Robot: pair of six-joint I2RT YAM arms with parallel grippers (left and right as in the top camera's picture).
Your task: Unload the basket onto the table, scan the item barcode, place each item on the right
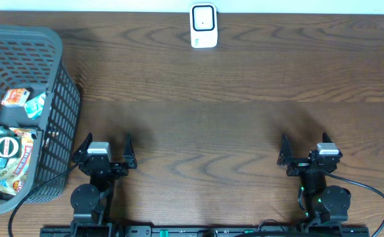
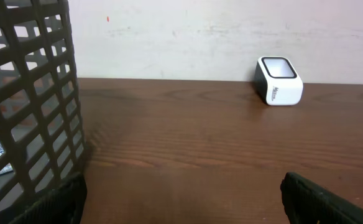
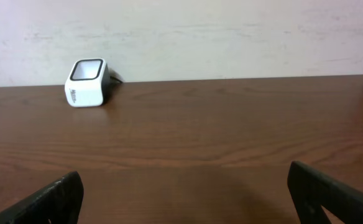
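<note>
Left fingers (image 1: pixel 108 142) and right fingers (image 1: pixel 305 143) stood open and empty; picking had not begun. The next move probably meant grabbing a packet (image 1: pixel 13 150) from the basket (image 1: pixel 62 117) beside the left fingers.

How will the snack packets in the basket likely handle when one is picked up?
The snack packets look like printed foil pouches, so probably light and floppy, sagging from a pinch. Their glossy film may be slippery. They lie piled in the basket, so neighbours may shift.

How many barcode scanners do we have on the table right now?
1. The white barcode scanner stands at the far edge of the table, near centre; the basket at left could hide more.
</note>
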